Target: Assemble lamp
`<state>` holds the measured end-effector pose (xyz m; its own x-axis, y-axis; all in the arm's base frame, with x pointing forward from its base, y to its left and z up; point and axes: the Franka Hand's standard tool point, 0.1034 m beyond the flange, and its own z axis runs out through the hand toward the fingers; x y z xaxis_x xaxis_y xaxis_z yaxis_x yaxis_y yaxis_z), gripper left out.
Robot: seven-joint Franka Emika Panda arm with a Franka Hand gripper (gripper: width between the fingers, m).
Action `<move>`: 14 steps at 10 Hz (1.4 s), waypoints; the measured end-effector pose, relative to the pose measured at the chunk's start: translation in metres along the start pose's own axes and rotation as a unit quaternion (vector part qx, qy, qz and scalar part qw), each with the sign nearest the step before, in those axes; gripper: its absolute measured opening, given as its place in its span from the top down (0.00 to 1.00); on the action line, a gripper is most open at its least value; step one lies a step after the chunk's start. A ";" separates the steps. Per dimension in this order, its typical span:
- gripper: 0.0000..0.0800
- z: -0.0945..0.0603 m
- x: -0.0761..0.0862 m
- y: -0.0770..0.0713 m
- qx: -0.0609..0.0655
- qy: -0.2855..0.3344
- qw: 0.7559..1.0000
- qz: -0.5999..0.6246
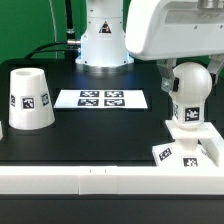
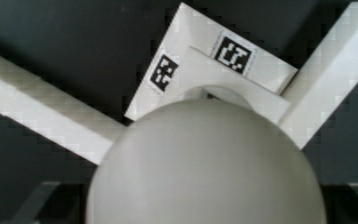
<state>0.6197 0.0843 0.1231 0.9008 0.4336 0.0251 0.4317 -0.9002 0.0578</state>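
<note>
The white round-headed bulb (image 1: 188, 92) stands upright on the flat square base (image 1: 192, 152) at the exterior view's right. My gripper (image 1: 188, 72) is over the bulb's head, with a dark finger on each side of it, and looks shut on it. In the wrist view the bulb (image 2: 202, 160) fills the middle, and the dark fingers (image 2: 48, 205) touch its sides. The tagged base (image 2: 229, 60) lies beyond it. The tapered shade (image 1: 28, 98) stands alone at the exterior view's left.
The marker board (image 1: 100, 98) lies flat on the black table behind the middle. A white rail (image 1: 100, 180) runs along the front edge and turns a corner by the base; it also shows in the wrist view (image 2: 34, 90). The arm's base (image 1: 103, 40) stands at the back.
</note>
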 end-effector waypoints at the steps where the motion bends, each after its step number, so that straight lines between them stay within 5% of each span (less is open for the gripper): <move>1: 0.28 0.000 0.000 -0.001 0.001 0.000 0.999 0.047; 6: 0.28 0.000 0.000 0.001 0.008 0.001 0.960 0.281; 14: 0.28 0.000 0.000 0.003 0.035 -0.008 0.816 0.577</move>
<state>0.6215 0.0814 0.1235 0.7100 -0.7041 0.0090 -0.7029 -0.7094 -0.0518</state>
